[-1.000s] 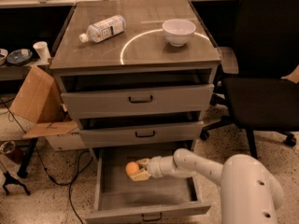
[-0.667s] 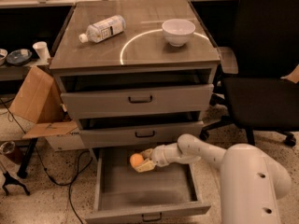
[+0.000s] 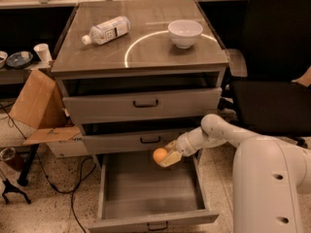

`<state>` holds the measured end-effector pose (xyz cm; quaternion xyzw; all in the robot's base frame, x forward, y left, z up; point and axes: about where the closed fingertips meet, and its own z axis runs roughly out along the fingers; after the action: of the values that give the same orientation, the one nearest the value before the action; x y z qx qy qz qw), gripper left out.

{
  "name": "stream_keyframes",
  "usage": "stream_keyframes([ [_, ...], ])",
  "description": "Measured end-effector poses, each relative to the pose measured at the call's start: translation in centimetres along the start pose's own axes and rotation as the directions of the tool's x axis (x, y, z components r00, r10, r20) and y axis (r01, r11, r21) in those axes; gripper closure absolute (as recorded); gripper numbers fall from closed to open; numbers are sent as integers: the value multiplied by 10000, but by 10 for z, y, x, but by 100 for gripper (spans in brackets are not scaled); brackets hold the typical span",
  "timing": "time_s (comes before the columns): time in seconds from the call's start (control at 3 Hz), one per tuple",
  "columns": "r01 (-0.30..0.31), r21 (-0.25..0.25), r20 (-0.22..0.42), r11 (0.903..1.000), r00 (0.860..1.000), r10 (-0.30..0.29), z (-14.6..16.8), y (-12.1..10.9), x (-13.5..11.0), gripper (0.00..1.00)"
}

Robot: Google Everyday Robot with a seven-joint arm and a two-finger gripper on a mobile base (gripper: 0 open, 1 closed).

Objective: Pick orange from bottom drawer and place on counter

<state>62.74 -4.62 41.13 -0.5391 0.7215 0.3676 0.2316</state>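
Observation:
The orange (image 3: 159, 155) is small and round, held in my gripper (image 3: 165, 157) above the open bottom drawer (image 3: 146, 191), just in front of the middle drawer's face. The gripper is shut on the orange, reaching in from the right on my white arm. The drawer's grey floor below it is bare. The counter (image 3: 141, 52) is the glossy grey-brown cabinet top with a bright curved arc, well above the gripper.
A clear plastic bottle (image 3: 106, 30) lies on the counter's left. A white bowl (image 3: 185, 33) stands at its right. The top drawer (image 3: 143, 103) and middle drawer (image 3: 146, 140) stick out slightly. A black chair (image 3: 272, 81) stands to the right, a cardboard box (image 3: 36, 106) to the left.
The gripper has lifted the orange up from low in the bottom drawer and moved it slightly right, up to the level of the middle drawer's front.

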Motion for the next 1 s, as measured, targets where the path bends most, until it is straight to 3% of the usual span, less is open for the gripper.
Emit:
stream_keyframes([
  [0.33,-171,-178,-897,9997,9958,154,-62,11,-9,100],
  [0.67,-171,-176,-894,9997,9959,154,-62,11,-9,100],
  [1.0,-106,225,-587,9997,9982,119,-86,24,-11,100],
])
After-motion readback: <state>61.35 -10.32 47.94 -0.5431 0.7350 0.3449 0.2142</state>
